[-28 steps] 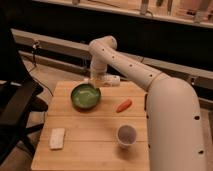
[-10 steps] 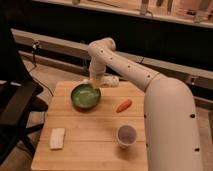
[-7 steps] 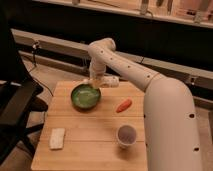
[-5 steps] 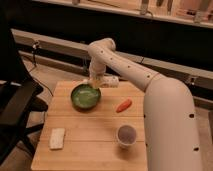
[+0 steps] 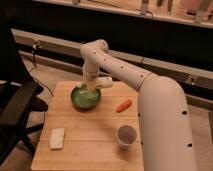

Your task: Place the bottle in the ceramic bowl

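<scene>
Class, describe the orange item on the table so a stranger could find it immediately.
On the wooden table, look right of the green bowl, over which the pincer hovers. The carrot lies near the right edge, above the paper cup. It alone is orange and elongated.

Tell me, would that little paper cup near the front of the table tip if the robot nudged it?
Probably. The cup stands upright, looks thin-walled and seemingly empty, so likely light and easily squashed. Tipped, it would probably roll in a curve. The gripper is far off, over the green bowl.
</scene>
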You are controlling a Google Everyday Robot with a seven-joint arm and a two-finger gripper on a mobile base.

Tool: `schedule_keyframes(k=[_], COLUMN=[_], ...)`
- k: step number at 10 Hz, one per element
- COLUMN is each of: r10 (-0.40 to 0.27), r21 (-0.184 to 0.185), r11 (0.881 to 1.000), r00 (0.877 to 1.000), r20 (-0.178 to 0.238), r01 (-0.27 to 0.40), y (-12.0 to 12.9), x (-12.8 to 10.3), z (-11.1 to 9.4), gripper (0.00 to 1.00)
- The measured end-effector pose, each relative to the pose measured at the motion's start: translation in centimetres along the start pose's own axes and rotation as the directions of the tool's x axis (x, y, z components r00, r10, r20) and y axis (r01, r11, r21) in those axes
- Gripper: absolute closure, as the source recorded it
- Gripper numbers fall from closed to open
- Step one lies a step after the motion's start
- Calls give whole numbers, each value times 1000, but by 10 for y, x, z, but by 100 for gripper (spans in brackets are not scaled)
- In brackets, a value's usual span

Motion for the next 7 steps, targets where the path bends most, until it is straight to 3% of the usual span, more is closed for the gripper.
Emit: schedule_keyframes(k=[3,7], r10=[-37,-78], r21=[-19,-39], r11=[999,996], r00=[999,996], r20=[14,40], r01=[37,80], y=[-2,-3], x=[-14,-26], z=[11,27], gripper=[22,20])
